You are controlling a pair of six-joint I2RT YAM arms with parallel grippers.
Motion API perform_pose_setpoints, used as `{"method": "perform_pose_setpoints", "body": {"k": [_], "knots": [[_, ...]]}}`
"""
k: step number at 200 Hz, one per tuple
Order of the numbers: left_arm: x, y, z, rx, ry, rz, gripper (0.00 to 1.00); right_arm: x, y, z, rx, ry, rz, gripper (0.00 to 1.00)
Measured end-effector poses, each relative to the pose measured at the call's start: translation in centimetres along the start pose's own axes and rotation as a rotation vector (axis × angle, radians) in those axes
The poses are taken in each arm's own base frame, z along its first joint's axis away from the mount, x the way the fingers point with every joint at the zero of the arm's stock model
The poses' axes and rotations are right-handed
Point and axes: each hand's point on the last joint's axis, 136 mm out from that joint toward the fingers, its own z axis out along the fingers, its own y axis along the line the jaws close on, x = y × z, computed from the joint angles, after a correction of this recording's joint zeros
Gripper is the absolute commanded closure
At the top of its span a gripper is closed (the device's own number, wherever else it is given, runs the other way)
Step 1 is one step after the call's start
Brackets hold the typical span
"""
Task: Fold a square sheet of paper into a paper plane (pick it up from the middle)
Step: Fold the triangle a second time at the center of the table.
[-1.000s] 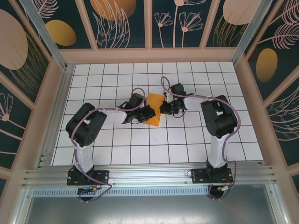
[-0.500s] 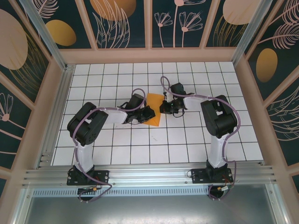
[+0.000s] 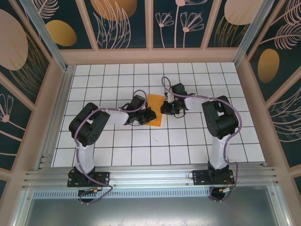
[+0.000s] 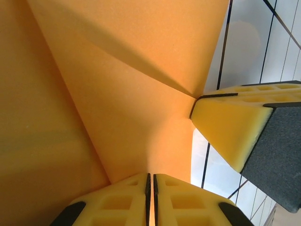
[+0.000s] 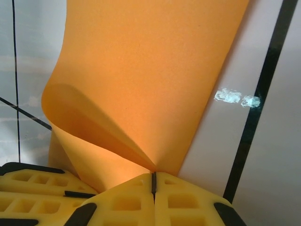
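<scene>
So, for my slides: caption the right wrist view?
Right tool pinching a curled thin orange paper sheet over the white gridded table.

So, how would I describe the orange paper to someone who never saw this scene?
Find the white table with black grid lines and look near its middle. There the thin orange paper sheet, partly folded, is pinched by the right claw. Unlike the orange ovals on the dark walls, it is plain, angular and over the white tiles.
</scene>
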Motion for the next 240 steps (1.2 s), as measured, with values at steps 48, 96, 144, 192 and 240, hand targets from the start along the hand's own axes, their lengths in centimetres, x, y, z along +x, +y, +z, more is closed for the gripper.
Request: {"method": "perform_pose_setpoints", "body": {"k": [48, 96, 144, 192, 240], "knots": [[0.1, 0.1, 0.0, -0.015, 0.005, -0.004, 0.86, -0.8, 0.4, -1.2, 0.012, -0.047, 0.038, 0.7], [0.0, 0.2, 0.1, -0.043, 0.008, -0.012, 0.88, -1.4, 2.2, -4.9, 0.034, -0.164, 0.049, 0.85], [-0.1, 0.3, 0.1, -0.068, -0.002, -0.028, 0.89, 2.6, 3.8, -3.0, 0.023, -0.073, 0.07, 0.95], [-0.2, 0.3, 0.2, -0.085, -0.009, -0.043, 0.9, 5.0, 4.7, -2.2, -0.026, 0.006, 0.079, 0.97], [-0.2, 0.4, 0.1, -0.089, -0.011, -0.06, 0.92, 5.8, 4.6, -1.4, -0.026, 0.039, 0.084, 0.98]]}}
